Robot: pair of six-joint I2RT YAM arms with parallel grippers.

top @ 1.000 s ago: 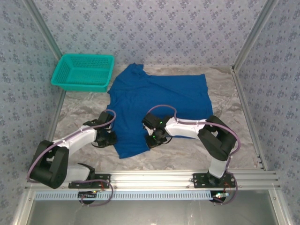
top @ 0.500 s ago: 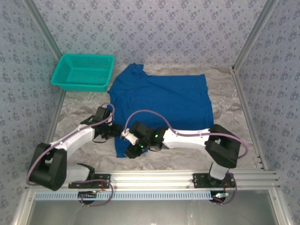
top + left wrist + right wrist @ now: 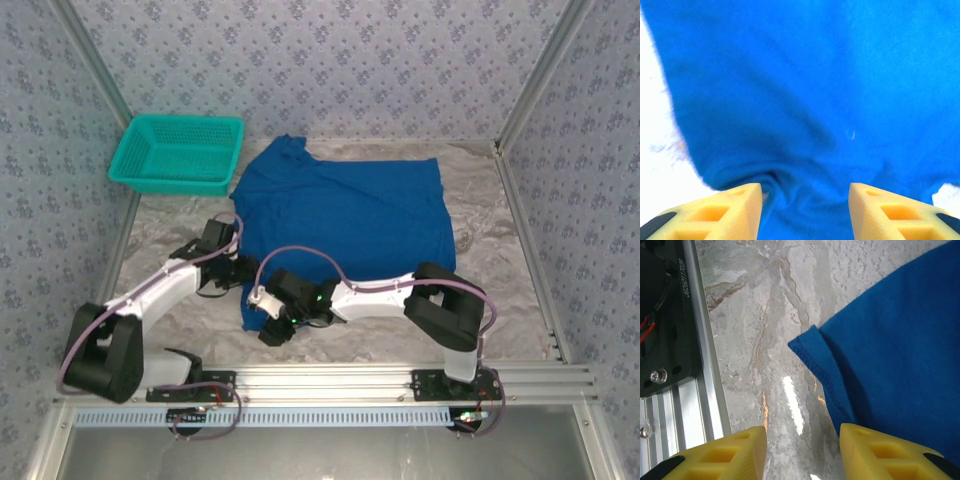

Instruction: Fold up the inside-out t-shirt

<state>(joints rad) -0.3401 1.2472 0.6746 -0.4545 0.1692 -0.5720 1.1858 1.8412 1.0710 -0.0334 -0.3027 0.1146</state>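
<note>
Left wrist view has the left gripper [image 3: 804,195] with its jaws partly apart and empty, poised above bunched fabric at the left edge of the inside-out t-shirt [image 3: 815,75]. The right gripper [image 3: 802,432] is likewise parted and holds nothing, over bare table [image 3: 765,315] just beside the shirt's hemmed near corner. The shirt lies spread flat mid-table, near a teal basket [image 3: 178,152]. It looks light, limp and quick to crease, so it is probably best pinched at that corner and along the edge.
</note>
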